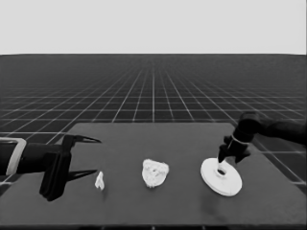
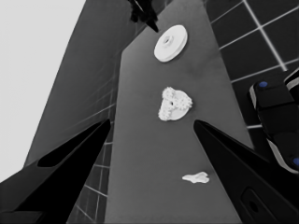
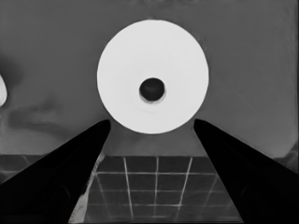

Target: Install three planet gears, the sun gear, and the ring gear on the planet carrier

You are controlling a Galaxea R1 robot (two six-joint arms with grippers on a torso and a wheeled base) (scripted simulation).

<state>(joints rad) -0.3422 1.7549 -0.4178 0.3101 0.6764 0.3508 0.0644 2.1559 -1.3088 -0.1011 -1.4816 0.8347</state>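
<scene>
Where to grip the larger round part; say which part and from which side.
Probably the small raised collar around its centre hole. The larger round part lies flat near the table's right end, so come straight down from above, one finger on each side of the collar. The right gripper hangs over that hole, fingers apart. The left gripper waits at the left end.

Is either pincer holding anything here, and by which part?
Nothing is held. Right pincer is open above the larger round part; left pincer waits open.
</scene>
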